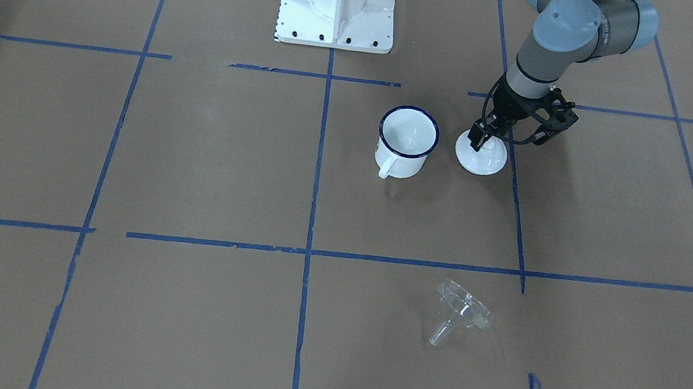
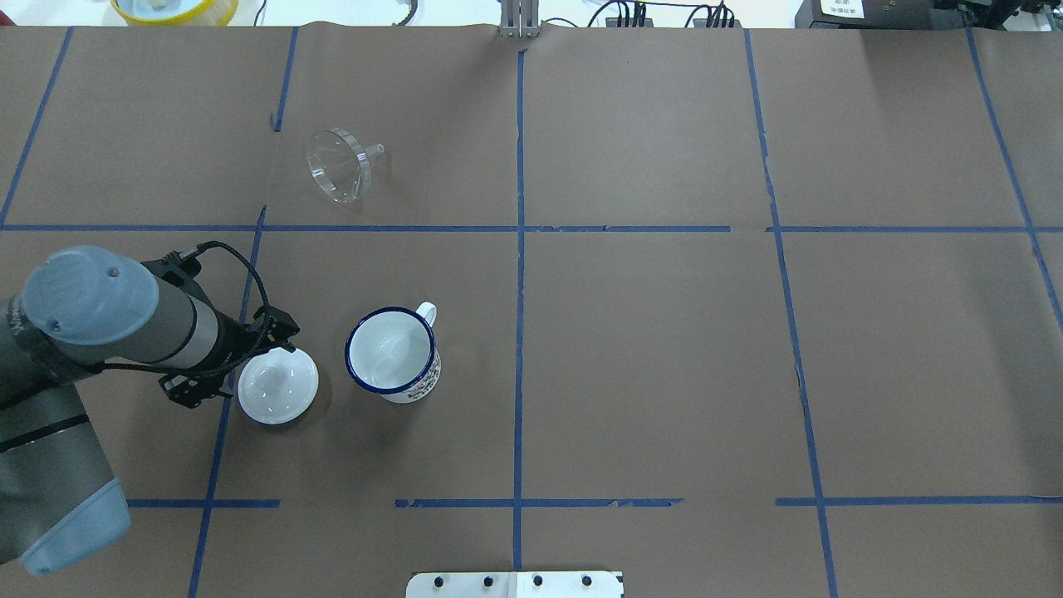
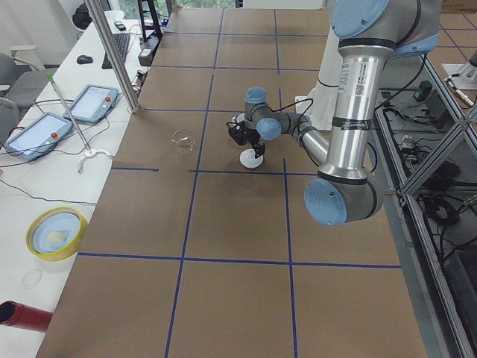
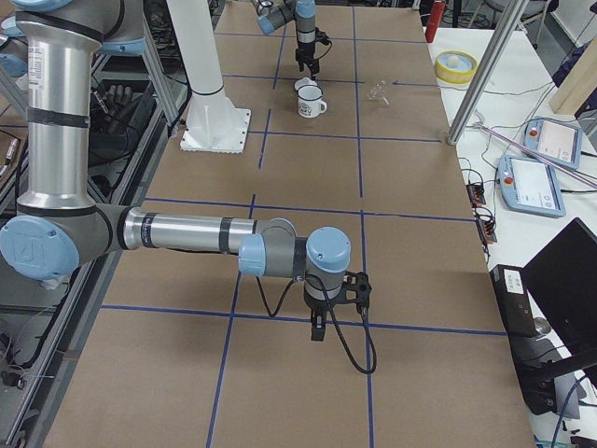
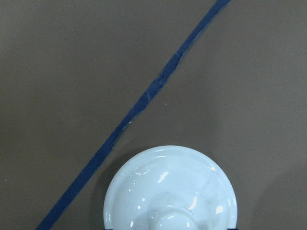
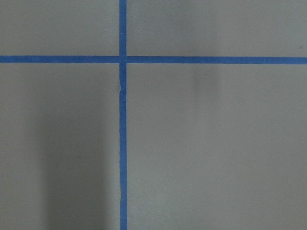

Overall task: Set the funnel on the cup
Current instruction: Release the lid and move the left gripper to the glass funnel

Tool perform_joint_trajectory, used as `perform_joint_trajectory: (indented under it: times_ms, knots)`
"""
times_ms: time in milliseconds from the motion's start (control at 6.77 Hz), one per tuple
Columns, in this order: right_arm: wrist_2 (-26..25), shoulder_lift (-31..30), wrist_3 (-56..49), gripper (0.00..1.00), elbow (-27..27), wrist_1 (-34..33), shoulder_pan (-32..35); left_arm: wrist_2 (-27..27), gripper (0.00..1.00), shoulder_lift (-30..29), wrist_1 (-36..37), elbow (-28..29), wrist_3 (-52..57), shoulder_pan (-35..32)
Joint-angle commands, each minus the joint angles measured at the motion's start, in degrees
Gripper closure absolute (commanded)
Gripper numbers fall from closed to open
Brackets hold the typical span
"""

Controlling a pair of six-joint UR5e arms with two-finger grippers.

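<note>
The white enamel cup [image 1: 407, 142] with a dark blue rim stands upright and uncovered near the table's middle; it also shows in the overhead view [image 2: 392, 353]. The clear funnel [image 1: 462, 310] lies on its side farther from the robot, seen too in the overhead view [image 2: 339, 164]. My left gripper [image 1: 491, 141] hangs low over the round white knobbed lid [image 1: 481, 160], which rests on the table beside the cup. Its fingers stand apart on either side of the knob. My right gripper [image 4: 317, 329] hovers far off over bare table; it is open.
The robot's white base plate [image 1: 336, 19] stands at the robot's edge of the table. Blue tape lines [image 1: 318, 164] cross the brown table cover. The left wrist view shows the lid [image 5: 170, 187] and a tape line [image 5: 144, 100].
</note>
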Motion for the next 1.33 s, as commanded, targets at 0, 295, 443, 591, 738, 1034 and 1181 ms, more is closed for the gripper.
perform_joint_trajectory:
  times_ms: [0,295,443,591,738,1034,1181]
  knots:
    - [0.0,0.0,0.0,0.0,-0.06,0.0,0.0,-0.02,0.0,-1.46,-8.33,2.07,-1.32,-9.63]
    - [0.0,0.0,0.0,0.0,0.02,0.0,0.0,1.72,0.0,-3.99,-42.76,17.89,-12.6,-12.4]
    - [0.0,0.0,0.0,0.0,-0.06,0.0,0.0,8.87,0.0,-10.19,-48.69,26.0,-15.71,-12.32]
    - [0.0,0.0,0.0,0.0,0.02,0.0,0.0,10.94,0.0,-15.38,-48.83,30.69,-16.44,-12.66]
    - [0.0,0.0,0.0,0.0,0.02,0.0,0.0,11.05,0.0,-15.96,-49.62,32.04,-16.54,-12.93]
    - [0.0,0.0,0.0,0.0,-0.06,0.0,0.0,11.92,0.02,-19.55,-56.2,39.94,-18.02,-12.84]
    - [0.0,0.0,0.0,0.0,0.02,0.0,0.0,11.93,0.05,-20.26,-56.3,40.83,-19.51,-12.76]
